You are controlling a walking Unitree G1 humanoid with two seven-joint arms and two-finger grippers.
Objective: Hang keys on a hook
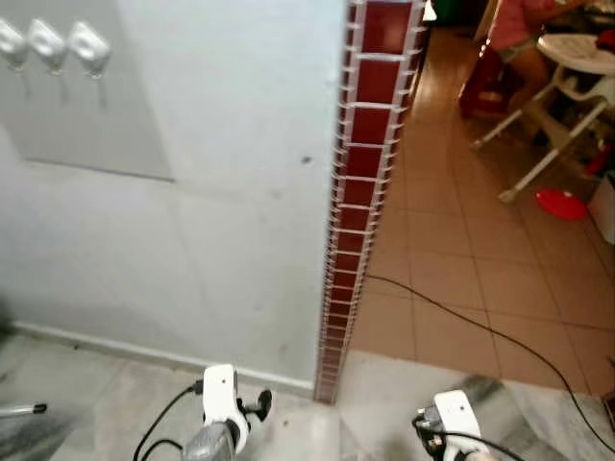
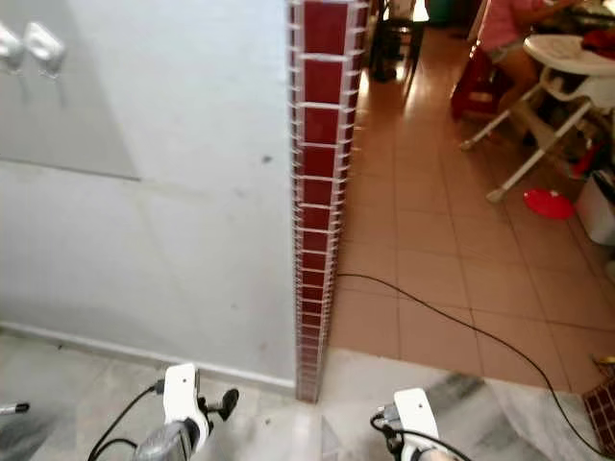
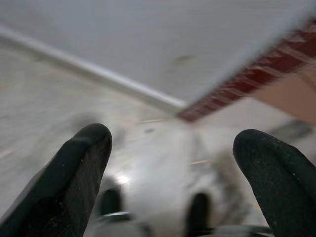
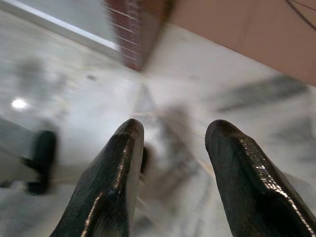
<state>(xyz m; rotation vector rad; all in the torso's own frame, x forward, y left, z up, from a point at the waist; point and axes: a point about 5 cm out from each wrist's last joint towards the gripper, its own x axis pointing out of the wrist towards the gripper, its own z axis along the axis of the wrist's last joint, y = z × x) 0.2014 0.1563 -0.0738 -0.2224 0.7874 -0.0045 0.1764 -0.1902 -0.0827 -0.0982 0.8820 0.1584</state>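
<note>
Three white hooks (image 1: pixel 50 43) sit in a row on a grey panel high on the white wall, at the far upper left. Both arms hang low over the marble floor; the left arm's wrist (image 1: pixel 221 396) and the right arm's wrist (image 1: pixel 452 419) show at the bottom edge. In the left wrist view my left gripper (image 3: pixel 180 143) is open, its black fingers (image 3: pixel 81 163) wide apart over blurred floor. In the right wrist view my right gripper (image 4: pixel 173 133) is open too, and I can make out nothing held between its fingers (image 4: pixel 123 158).
A red-tiled wall end (image 1: pixel 360 192) stands straight ahead. To the right of it, orange floor tiles carry a black cable (image 1: pixel 480 328) and a red dish (image 1: pixel 560 203). A seated person (image 1: pixel 519 29) and a white high chair (image 1: pixel 567 67) are at the back right.
</note>
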